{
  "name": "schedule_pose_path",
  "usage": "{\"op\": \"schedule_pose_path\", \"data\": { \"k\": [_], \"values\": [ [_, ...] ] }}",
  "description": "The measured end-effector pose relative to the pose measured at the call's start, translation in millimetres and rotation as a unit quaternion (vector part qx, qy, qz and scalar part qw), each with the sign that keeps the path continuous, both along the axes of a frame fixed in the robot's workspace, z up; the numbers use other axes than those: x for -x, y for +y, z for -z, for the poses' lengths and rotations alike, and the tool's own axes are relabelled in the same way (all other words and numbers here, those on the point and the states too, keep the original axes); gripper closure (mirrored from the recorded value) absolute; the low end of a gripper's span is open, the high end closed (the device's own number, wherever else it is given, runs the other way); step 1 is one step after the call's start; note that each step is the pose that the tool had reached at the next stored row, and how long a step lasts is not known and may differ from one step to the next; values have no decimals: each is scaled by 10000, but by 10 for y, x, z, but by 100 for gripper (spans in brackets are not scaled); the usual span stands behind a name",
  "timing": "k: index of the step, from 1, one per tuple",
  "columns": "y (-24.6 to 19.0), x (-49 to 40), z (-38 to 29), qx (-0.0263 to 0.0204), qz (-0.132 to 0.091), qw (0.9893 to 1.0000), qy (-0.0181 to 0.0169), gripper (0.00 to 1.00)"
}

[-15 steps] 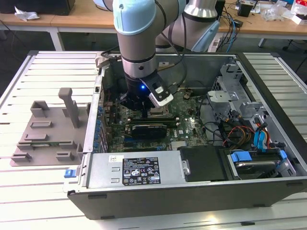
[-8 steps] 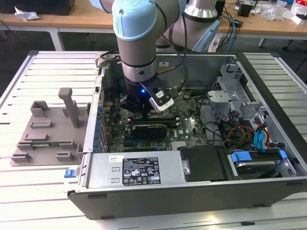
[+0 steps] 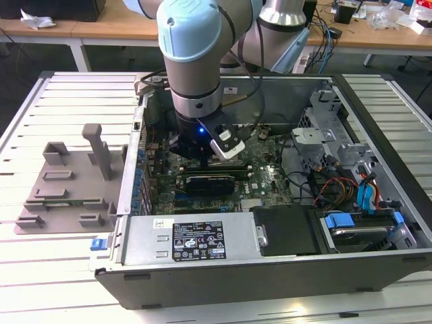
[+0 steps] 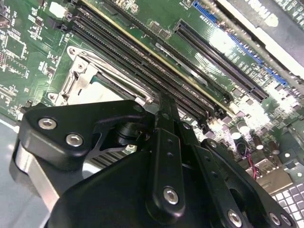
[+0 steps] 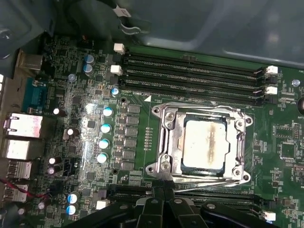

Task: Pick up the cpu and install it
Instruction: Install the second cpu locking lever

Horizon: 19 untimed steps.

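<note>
Gripper (image 5: 164, 202) fingers pressed together, empty, poised just beside the socket frame (image 5: 166, 137) where the cpu (image 5: 204, 145) sits seated.

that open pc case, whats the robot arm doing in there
A single robot arm has reached down into the open computer case and holds its gripper low over the motherboard. In the first wrist view the cpu already lies inside the metal socket frame, its silvery top plate facing up, just below the row of memory slots. The gripper sits right at the socket's edge. A grey parts holder rests on the table at the exterior view's left.
</note>
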State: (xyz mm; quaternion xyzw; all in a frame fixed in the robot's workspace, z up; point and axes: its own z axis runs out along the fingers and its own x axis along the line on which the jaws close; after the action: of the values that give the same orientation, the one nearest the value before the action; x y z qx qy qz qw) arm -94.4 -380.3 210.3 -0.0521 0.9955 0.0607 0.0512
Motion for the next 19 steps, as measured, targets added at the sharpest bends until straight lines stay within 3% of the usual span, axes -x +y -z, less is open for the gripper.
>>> {"op": "schedule_pose_path", "data": {
  "k": [3, 6, 19],
  "values": [
    [6, 0, 36, -94, -1, 10000, -22, 89],
    [30, 9, 69, -140, 4, 9999, -39, 89],
    [74, 106, 115, -173, 24, 9998, -93, 89]
  ]
}}
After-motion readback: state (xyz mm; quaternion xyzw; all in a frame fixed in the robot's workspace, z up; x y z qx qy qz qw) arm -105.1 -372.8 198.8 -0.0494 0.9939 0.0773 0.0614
